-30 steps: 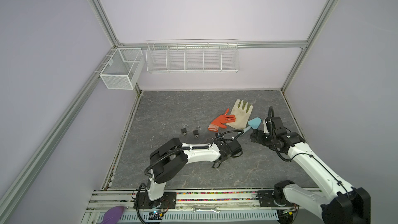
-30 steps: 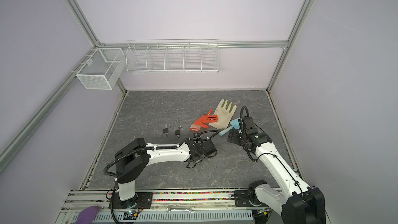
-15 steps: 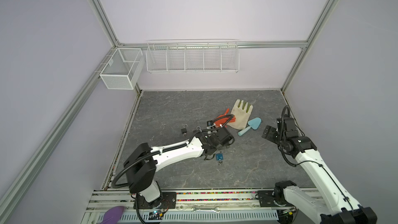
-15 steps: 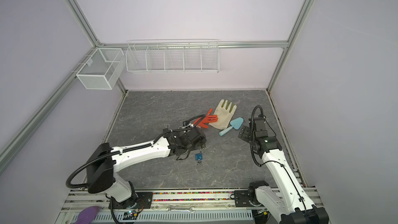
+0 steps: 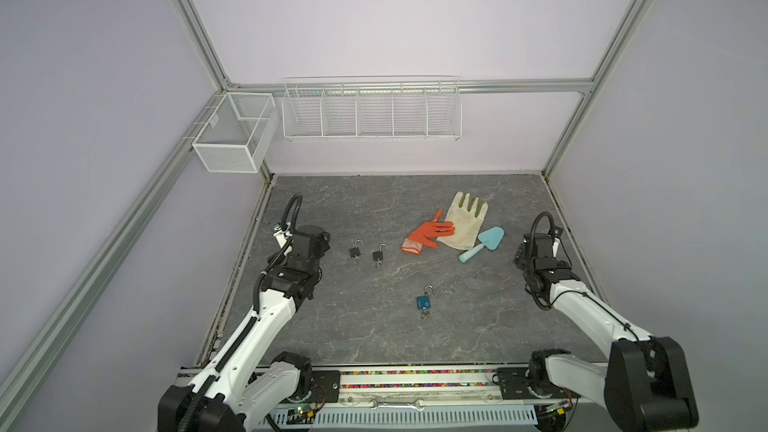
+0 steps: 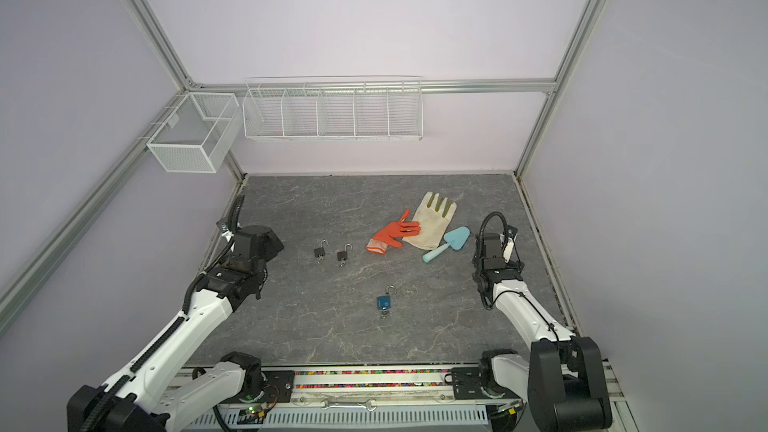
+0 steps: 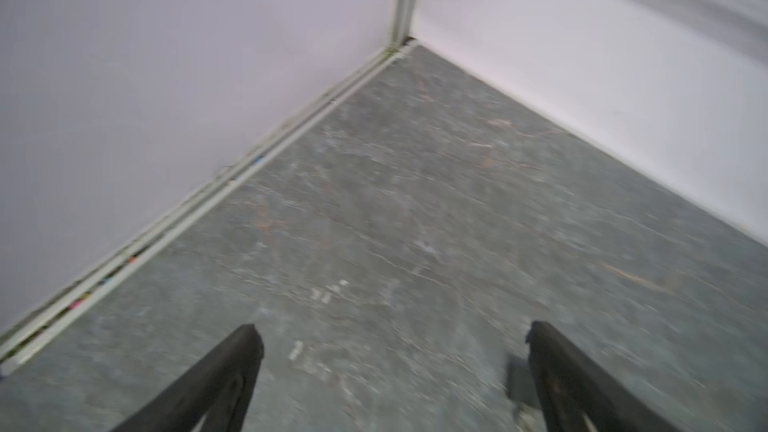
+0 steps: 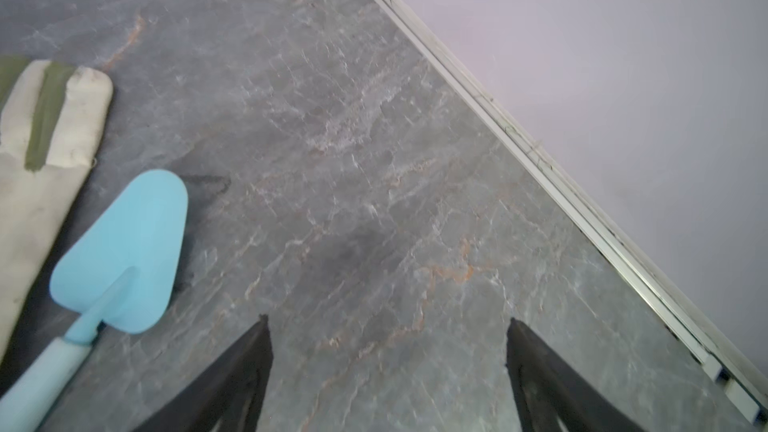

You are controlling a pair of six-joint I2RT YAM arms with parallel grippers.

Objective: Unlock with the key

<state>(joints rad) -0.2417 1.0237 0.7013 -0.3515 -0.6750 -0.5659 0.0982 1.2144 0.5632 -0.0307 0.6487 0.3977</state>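
Observation:
A blue padlock [image 5: 424, 303] [image 6: 385, 302] lies alone on the grey floor at centre front, its shackle raised on the far side. A small metal key [image 5: 424, 316] sticks out of its near end. My left gripper [image 7: 392, 332] is open with nothing between its fingers. Its wrist [image 5: 309, 243] sits far left of the blue padlock, near the left wall. My right gripper [image 8: 387, 322] is also open and empty over bare floor. Its wrist [image 5: 538, 245] is near the right wall.
Two small dark padlocks [image 5: 355, 252] [image 5: 378, 256] with raised shackles lie right of the left wrist. An orange glove [image 5: 428, 234], a beige glove [image 5: 465, 222] and a light blue trowel [image 5: 486, 241] [image 8: 124, 251] lie at back right. Wire baskets [image 5: 372, 112] [image 5: 232, 135] hang on the walls.
My left gripper opened and pulled back from the centre to the left wall, leaving the blue padlock on the floor. The right arm drew back to the right.

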